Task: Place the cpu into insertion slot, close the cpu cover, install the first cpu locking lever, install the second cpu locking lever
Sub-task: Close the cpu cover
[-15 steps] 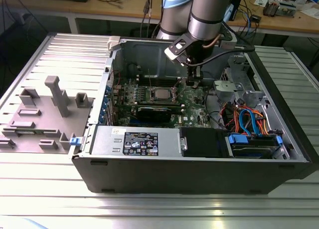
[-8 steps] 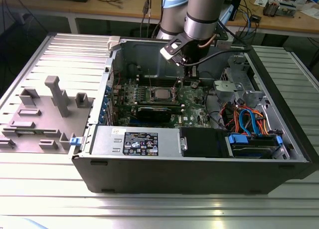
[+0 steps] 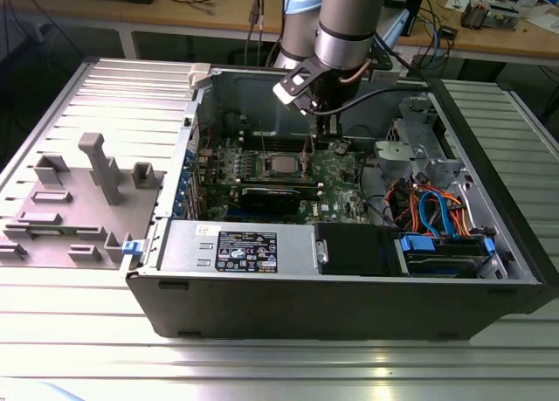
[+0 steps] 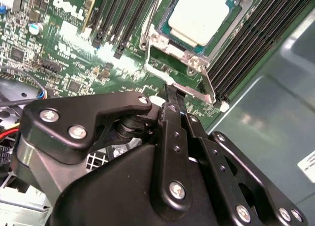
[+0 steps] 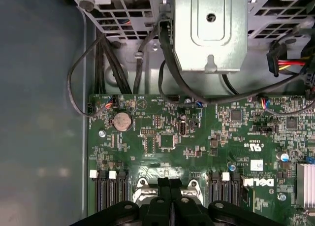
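The cpu [image 4: 199, 14] sits in its slot, with the cover [image 4: 172, 48] still open. The fingers [image 5: 164, 186], pressed together and empty, hover beside it. The levers [image 4: 144, 34] probably remain to do.

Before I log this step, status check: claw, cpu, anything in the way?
Claw shut, tips near cpu. Cpu seated in motherboard. Nothing seen in the way.

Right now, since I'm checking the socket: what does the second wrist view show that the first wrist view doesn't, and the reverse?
Second wrist view: the cpu lying in its socket, a silvery metal frame around it, close ahead of the gripper. First wrist view: a coin battery, black cables and a metal bracket beyond the board's edge. Both: the green motherboard and the gripper, fingers together.
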`<control>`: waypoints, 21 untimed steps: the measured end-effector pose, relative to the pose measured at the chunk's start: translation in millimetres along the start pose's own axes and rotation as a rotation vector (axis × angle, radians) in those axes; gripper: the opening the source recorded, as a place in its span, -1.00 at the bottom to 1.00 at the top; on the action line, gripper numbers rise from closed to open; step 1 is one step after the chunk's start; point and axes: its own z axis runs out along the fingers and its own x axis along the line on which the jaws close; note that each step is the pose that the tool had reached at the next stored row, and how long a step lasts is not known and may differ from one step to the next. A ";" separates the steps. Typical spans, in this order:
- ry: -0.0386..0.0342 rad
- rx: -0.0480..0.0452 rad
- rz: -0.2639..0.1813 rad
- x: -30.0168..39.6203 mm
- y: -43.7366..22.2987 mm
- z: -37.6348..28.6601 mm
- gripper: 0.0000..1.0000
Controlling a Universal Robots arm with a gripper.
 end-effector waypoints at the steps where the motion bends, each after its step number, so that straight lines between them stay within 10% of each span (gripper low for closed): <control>1: 0.0001 0.0000 0.000 0.0 -3.4 0.0 -0.79; 13: 0.0001 0.0000 0.000 0.1 -21.7 0.6 -0.79; 21: 0.0001 0.0103 -0.002 -0.4 -40.2 13.7 -0.79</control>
